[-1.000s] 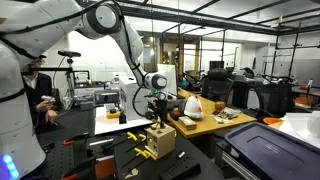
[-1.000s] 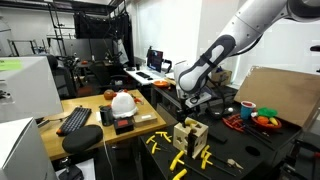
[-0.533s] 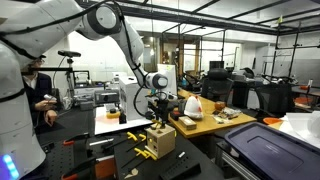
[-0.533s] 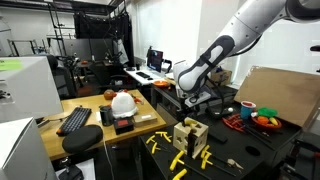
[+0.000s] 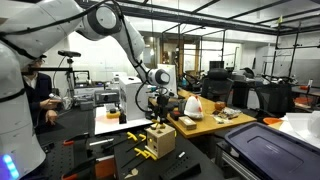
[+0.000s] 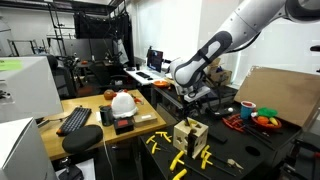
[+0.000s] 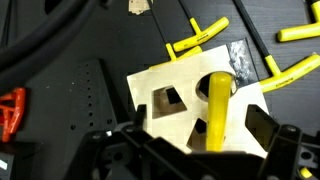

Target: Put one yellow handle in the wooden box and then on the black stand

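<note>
In both exterior views the white arm reaches down from the upper part of the frame, and its gripper (image 5: 156, 108) hangs directly above the wooden box (image 5: 160, 140), clear of the top face. The box sits on the black table (image 6: 245, 152), low and near the middle of both pictures.

In the wrist view the box fills the middle of the frame. A square hole shows in its left half and a round hole in its right half. One yellow handle (image 7: 219, 108) stands in the round hole, and its shaft runs down toward the bottom edge of the picture. The dark fingers (image 7: 268, 132) stand wide apart at the bottom of this view, one on each side of the handle, and neither touches it. The jaws are spread fully and hold nothing.

Other yellow handles lie loose on the table. A T-shaped one (image 7: 197, 38) lies just above the box in the wrist view, and two more (image 7: 292, 70) lie toward the upper right corner. In an exterior view they lie around the foot of the box (image 6: 178, 160).

I cannot tell which dark object is the black stand.

Toward the right edge of an exterior view sits a red bowl (image 6: 262, 121). A keyboard (image 6: 75, 120) lies on the wooden desk at the left.
</note>
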Robot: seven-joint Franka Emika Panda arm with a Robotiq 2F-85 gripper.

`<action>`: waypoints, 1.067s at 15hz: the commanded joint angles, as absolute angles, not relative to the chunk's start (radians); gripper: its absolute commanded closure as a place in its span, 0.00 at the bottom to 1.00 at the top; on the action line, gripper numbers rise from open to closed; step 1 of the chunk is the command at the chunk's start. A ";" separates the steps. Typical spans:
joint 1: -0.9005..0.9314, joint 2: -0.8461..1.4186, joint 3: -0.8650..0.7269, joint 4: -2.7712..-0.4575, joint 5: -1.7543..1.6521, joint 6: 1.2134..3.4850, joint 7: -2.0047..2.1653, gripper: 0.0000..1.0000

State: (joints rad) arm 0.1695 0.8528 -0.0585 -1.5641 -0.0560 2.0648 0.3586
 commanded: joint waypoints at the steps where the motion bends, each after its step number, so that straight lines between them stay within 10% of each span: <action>1: 0.177 0.890 -0.056 -1.474 -0.052 1.958 0.379 0.00; 16: 0.140 1.029 -0.031 -1.252 0.006 1.837 0.354 0.00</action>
